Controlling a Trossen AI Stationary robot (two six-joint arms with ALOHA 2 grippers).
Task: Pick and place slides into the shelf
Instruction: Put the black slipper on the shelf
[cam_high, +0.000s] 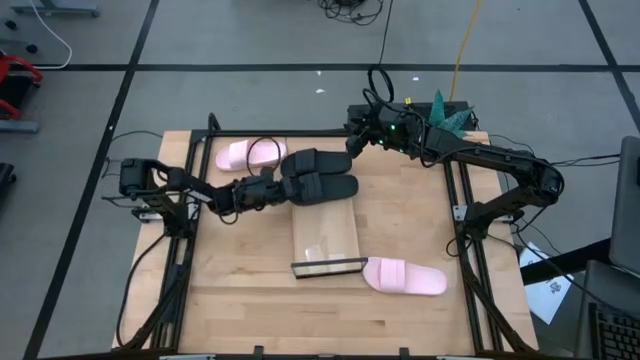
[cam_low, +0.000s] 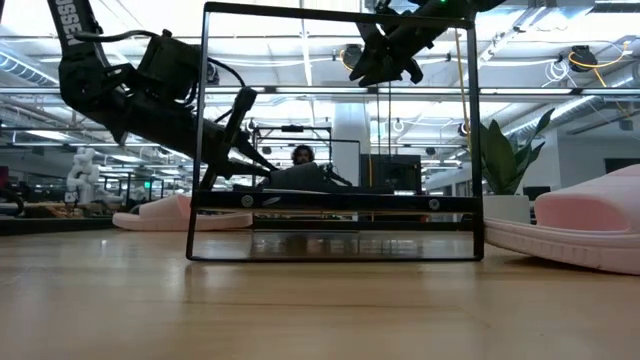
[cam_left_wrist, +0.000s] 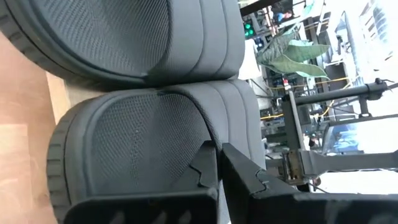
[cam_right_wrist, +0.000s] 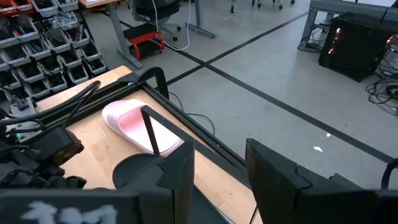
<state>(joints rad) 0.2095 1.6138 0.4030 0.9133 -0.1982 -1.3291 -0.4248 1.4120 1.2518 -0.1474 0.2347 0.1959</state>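
Two black slides lie side by side across the far end of the light-wood shelf (cam_high: 325, 235), the farther slide (cam_high: 318, 160) sole down against the nearer slide (cam_high: 327, 187). My left gripper (cam_high: 278, 187) reaches level from the left to the nearer slide and is shut on it. My right gripper (cam_high: 356, 142) hovers open just beyond the black slides, touching nothing. One pink slide (cam_high: 250, 153) lies sole down at the far left. The other pink slide (cam_high: 405, 277) lies beside the shelf's dark lip (cam_high: 328, 266). My left gripper (cam_left_wrist: 219, 163) pinches the toe-side edge of the strap (cam_left_wrist: 198, 118) of the nearer black slide between its two fingers. It comes level from the table's left, over the toe end. The slide lies flat with its sole on the shelf.
Dark metal rails run along the table's left (cam_high: 185, 250) and right (cam_high: 465, 250) sides and across its far edge. The near length of the shelf is bare wood. In the low view the lip's tall dark frame (cam_low: 335, 203) stands in front of the slides.
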